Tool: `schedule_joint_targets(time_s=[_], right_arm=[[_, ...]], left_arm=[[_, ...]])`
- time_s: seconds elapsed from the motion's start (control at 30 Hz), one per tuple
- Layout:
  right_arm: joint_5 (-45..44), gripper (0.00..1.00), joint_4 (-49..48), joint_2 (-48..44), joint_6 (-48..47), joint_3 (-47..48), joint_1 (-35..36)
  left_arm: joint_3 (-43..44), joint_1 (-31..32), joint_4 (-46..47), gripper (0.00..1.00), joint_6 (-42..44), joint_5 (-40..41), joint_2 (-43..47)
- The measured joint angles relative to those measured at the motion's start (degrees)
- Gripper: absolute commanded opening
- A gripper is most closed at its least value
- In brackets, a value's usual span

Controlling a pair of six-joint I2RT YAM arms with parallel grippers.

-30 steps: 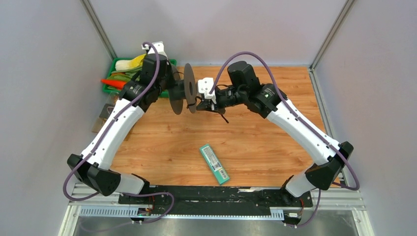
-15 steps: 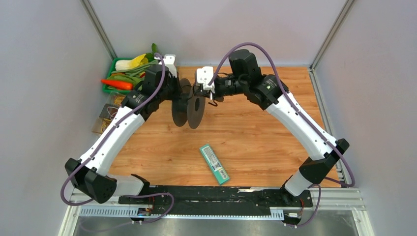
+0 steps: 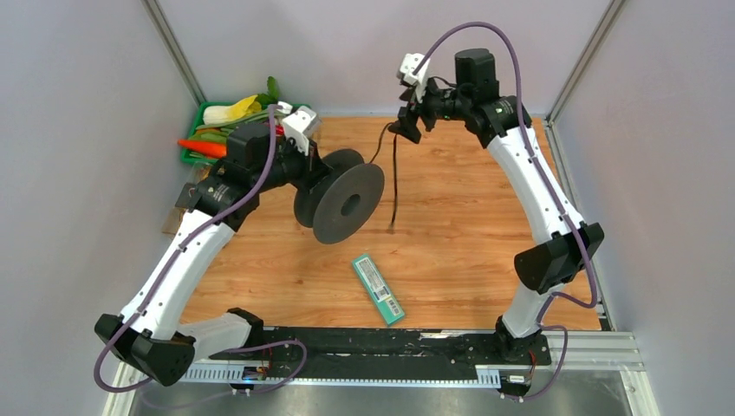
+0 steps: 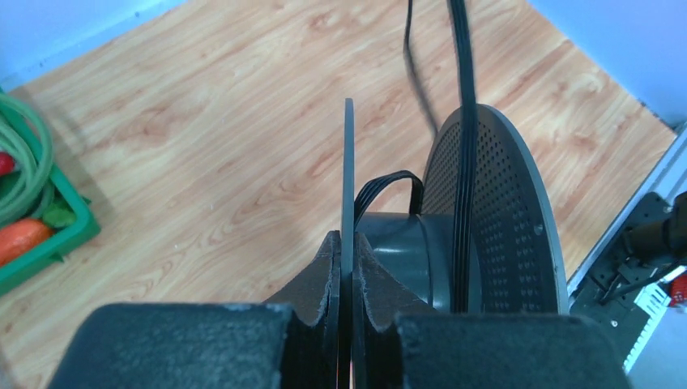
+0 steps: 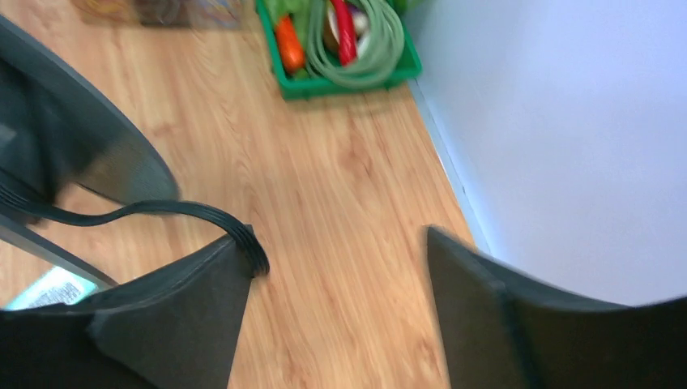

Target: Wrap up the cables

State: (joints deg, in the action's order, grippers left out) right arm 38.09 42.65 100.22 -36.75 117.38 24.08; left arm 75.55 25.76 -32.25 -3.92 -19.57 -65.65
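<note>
A dark grey spool (image 3: pixel 348 204) hangs above the table's middle left, its flat face turned to the camera. My left gripper (image 3: pixel 305 173) is shut on the spool's thin rear flange (image 4: pixel 348 162), pinched between both pads (image 4: pixel 330 267). Black cables (image 4: pixel 463 162) run over the perforated far flange (image 4: pixel 498 219) and loop at the hub (image 4: pixel 405 251). My right gripper (image 3: pixel 407 121) is raised at the back, open (image 5: pixel 336 235). The cables (image 5: pixel 162 208) drape over the tip of its left finger (image 5: pixel 186 300). From there a strand (image 3: pixel 395 173) hangs down to the table.
A green basket (image 3: pixel 192 156) of vegetables sits at the back left corner, also in the right wrist view (image 5: pixel 340 81). A teal box (image 3: pixel 379 289) lies on the wood near the front middle. Small boxes stand at the table's left edge. Walls close three sides.
My right gripper has opened and risen toward the back wall, drawing the cables up. The left arm has swung the spool right and turned its face to the camera.
</note>
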Motion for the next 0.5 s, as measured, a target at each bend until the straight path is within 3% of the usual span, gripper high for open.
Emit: schedule_joint_targets(time_s=[0.13,0.3,0.5], right_arm=[[1.7,0.87,0.0,0.7,3.7,-3.2,-5.7],[3.7,1.0,-3.2,-1.9,9.3,-15.6,-6.9],[7.8,1.0,-8.0,-5.0,17.1,-24.8,-5.9]], left_arm=[[7.7,-3.8,-1.6,0.0,-1.1,-4.9,-2.7],[23.4,-5.8,-2.1,0.0,-2.9,-7.4,-8.5],[28.8,-6.6,0.1,0.0,-8.0,-10.4,-9.2]])
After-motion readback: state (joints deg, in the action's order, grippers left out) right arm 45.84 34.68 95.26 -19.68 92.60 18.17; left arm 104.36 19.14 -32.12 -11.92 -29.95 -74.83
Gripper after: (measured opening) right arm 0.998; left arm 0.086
